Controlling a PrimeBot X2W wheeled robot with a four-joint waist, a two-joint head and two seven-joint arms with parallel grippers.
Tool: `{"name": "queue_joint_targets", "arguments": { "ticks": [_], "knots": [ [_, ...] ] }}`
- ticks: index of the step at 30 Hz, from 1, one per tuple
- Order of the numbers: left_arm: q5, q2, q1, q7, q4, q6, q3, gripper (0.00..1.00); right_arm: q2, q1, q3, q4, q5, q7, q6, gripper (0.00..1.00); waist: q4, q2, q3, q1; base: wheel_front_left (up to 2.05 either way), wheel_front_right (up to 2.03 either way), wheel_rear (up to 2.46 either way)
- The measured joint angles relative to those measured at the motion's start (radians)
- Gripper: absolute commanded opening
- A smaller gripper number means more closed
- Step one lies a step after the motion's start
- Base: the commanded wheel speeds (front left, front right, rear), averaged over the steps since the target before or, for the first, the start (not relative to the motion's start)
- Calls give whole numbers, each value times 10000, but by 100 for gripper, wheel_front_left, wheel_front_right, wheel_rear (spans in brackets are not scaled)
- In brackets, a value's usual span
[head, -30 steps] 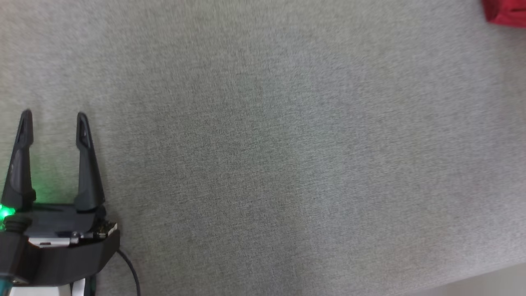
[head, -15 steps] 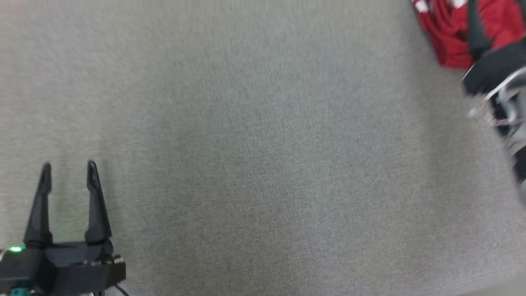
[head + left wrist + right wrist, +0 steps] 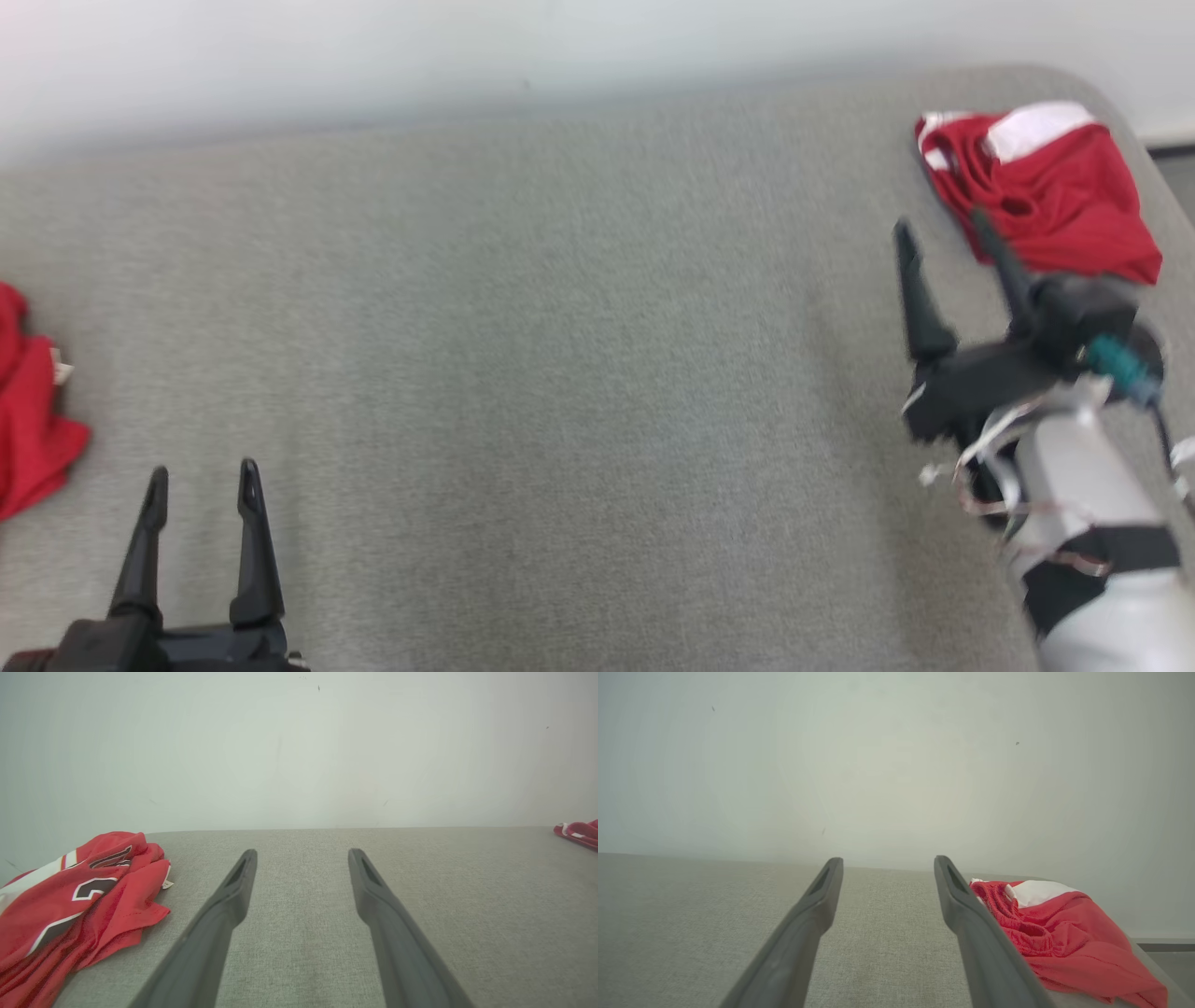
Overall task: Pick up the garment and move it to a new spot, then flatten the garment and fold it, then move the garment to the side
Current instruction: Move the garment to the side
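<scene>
A crumpled red garment with white trim (image 3: 1055,196) lies at the far right corner of the grey cloth-covered table (image 3: 560,327). My right gripper (image 3: 939,224) hovers just in front and left of it, open, with one finger crossing its near edge. In the right wrist view the garment (image 3: 1064,933) sits right of the open gripper (image 3: 888,859). Another red garment with a black and white number (image 3: 70,896) lies at the left edge (image 3: 28,420). The left gripper (image 3: 203,471) stands open and empty to its right (image 3: 302,851).
A pale wall (image 3: 467,47) runs along the table's far edge. The table's right corner is rounded, with a dark strip of floor (image 3: 1174,154) beyond it. Bare grey cloth stretches between the two garments.
The head camera has swung, bringing the far wall, both red garments and the right arm into the picture. Both grippers stay open.
</scene>
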Motion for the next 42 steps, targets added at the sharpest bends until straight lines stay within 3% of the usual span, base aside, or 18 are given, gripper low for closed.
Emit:
{"name": "queue_joint_targets", "arguments": {
  "ticks": [11,22,42],
  "knots": [
    [-46,-96,590,0,401,0,-4,100,1041,3185,-527,-1994,-121,-2,0,100,479,-1,-1321,0,0,0,0],
    [-119,-127,882,0,652,48,2,100,1749,5546,-1223,-3476,-583,-2,0,100,570,0,-1849,2,0,0,0],
    [4,-136,935,0,1206,44,-167,100,2437,6462,-1597,-3618,-851,-2,0,100,791,0,-2166,2,0,0,0]
  ]
}}
